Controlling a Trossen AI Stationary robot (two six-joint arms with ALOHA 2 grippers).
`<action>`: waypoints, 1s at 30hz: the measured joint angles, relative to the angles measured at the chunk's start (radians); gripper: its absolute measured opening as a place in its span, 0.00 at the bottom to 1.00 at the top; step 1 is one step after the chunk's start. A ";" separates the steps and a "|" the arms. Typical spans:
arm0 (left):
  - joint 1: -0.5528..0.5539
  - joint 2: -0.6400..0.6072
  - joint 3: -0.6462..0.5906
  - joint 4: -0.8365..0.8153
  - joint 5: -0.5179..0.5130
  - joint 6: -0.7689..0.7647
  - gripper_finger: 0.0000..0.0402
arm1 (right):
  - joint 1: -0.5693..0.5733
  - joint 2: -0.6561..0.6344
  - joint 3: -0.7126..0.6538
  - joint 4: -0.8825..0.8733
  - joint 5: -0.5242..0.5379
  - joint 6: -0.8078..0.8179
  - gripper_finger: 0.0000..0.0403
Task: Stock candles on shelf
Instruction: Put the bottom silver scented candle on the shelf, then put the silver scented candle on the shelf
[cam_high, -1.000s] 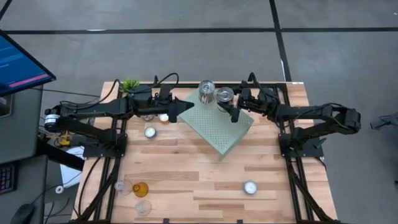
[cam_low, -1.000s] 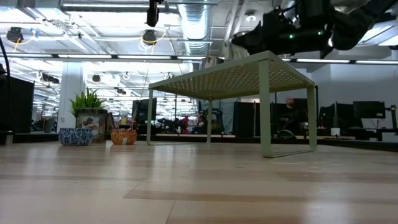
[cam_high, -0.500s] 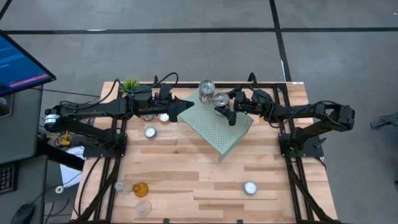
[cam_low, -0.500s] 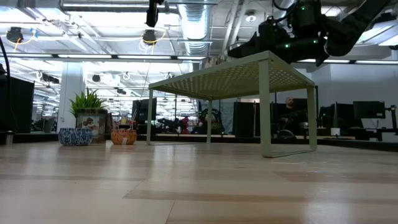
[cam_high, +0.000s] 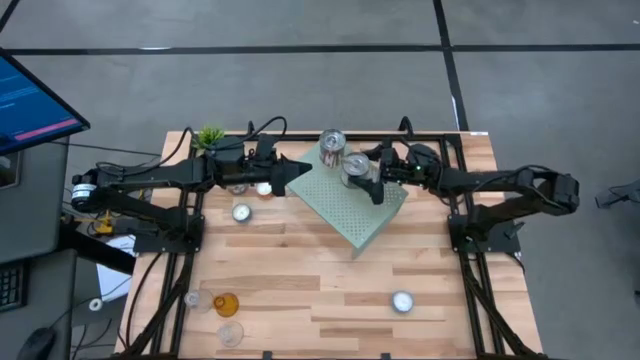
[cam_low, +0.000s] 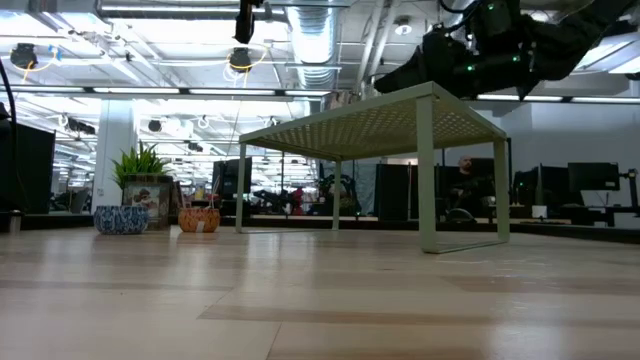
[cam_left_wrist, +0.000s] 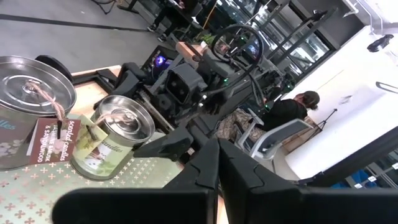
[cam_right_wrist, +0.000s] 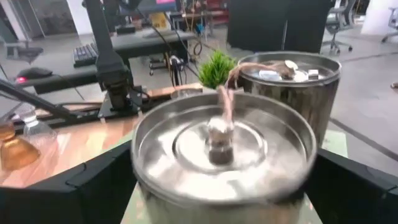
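Observation:
The mint-green perforated shelf (cam_high: 352, 212) stands askew in the table's far middle. Two silver tin candles stand on its far corner: a taller one (cam_high: 331, 143) and a smaller one (cam_high: 355, 166). My right gripper (cam_high: 362, 174) reaches in level from the right, open, with one finger on either side of the smaller tin (cam_right_wrist: 217, 149). My left gripper (cam_high: 303, 172) hovers shut by the shelf's left corner and points right, holding nothing. White tealights (cam_high: 241, 212) (cam_high: 402, 301) and small glass holders, one of them amber (cam_high: 226, 303), lie on the wood. My right gripper has one finger (cam_right_wrist: 93, 180) on either side of the smaller tin's wall (cam_right_wrist: 146, 186), coming level from the table's right. Whether the fingers touch the wall, I cannot tell. The tin stands upright on the shelf (cam_left_wrist: 37, 186).
A small green plant (cam_high: 209, 137) stands at the far left corner. A tealight (cam_high: 263, 188) lies under my left arm. Clear glass holders (cam_high: 230, 333) sit at the near left edge. A monitor (cam_high: 35, 105) stands beyond the table's left side.
My right gripper has sunk a little and tipped toward level, carrying the smaller tin slightly toward the table's near-left, beside the taller tin at the shelf's far corner.

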 joint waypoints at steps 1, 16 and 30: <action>0.000 0.000 0.000 0.000 0.000 0.000 0.02 | 0.000 -0.019 0.000 -0.028 0.000 -0.005 0.97; 0.004 -0.018 -0.002 -0.037 0.130 0.010 0.18 | 0.046 -0.506 0.116 -0.773 0.047 0.029 0.99; 0.110 -0.194 -0.001 -0.720 -0.069 0.241 0.21 | 0.209 -0.618 0.291 -1.201 0.209 0.198 0.97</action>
